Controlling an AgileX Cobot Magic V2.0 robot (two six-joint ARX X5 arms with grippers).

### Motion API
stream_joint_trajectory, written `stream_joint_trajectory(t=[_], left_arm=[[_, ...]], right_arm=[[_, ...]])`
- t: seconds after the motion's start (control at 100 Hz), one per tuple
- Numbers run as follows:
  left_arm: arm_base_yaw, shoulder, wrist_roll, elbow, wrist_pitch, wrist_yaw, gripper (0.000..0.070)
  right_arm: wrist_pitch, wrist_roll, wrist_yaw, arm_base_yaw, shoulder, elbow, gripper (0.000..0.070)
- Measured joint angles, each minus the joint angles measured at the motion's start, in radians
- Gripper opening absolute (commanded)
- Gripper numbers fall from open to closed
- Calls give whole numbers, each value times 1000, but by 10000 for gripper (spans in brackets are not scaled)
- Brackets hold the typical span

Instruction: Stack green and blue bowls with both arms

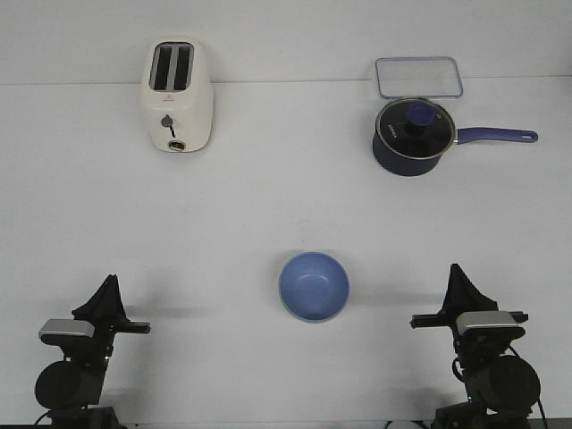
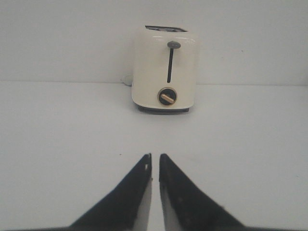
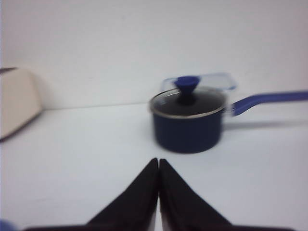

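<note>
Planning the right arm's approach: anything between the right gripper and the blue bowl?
Nothing: in the front view, only bare white table separates the right gripper from the blue bowl. No green bowl visible separately.

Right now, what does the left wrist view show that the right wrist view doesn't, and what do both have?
Only the left wrist view shows the toaster's front with its lever and dial, beyond the left gripper. Only the right wrist view shows the dark blue lidded saucepan, the clear container behind it, and the right gripper. Both share the white table, and the toaster's edge appears in the right wrist view.
</note>
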Motion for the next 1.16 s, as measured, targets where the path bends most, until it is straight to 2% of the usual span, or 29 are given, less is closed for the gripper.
stream_joint_trajectory(t=[0.19, 0.42, 1.16], left_arm=[[0, 0, 0, 0, 1, 0, 15], [0, 0, 0, 0, 1, 0, 15], [0, 0, 0, 0, 0, 0, 15]], right_arm=[[38, -189, -89, -148, -96, -137, 0], [61, -289, -126, -175, -107, -265, 0], [80, -306, -126, -175, -107, -283, 0]])
